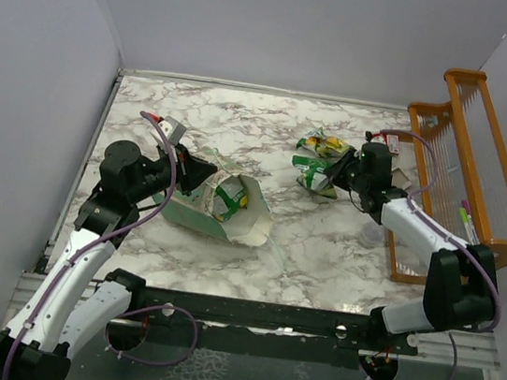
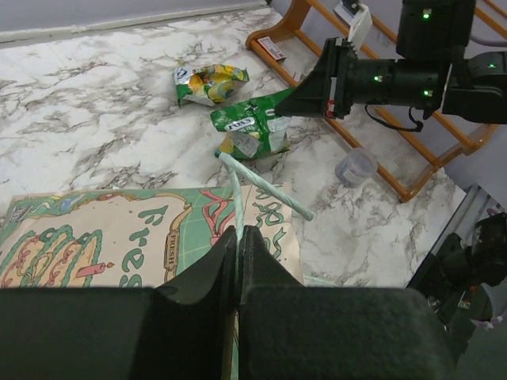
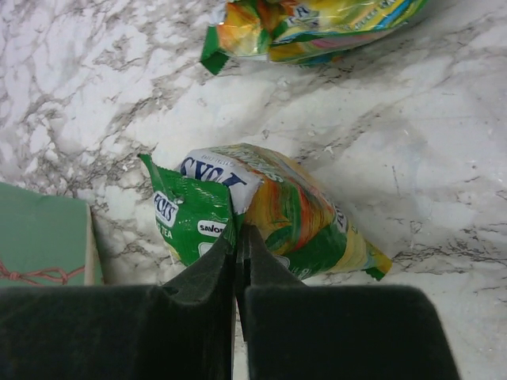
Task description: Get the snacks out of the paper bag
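Observation:
The pale-green paper bag (image 1: 195, 215) lies on its side left of centre, its cream mouth facing right, with a green snack (image 1: 226, 201) inside. My left gripper (image 1: 195, 175) is shut on the bag's twisted paper handle (image 2: 235, 199), above its printed side (image 2: 119, 245). Two more green-and-yellow snacks lie on the marble to the right: a far one (image 1: 326, 145) (image 3: 317, 28) and a near one (image 1: 310, 175) (image 3: 293, 214). My right gripper (image 1: 332, 175) (image 3: 238, 231) is shut on the near packet's green edge, low over the table.
An orange wooden rack (image 1: 471, 154) stands along the right wall, close behind my right arm. A small translucent cup (image 2: 356, 166) sits on the marble by the rack's front rail. Grey walls close in the left, back and right sides.

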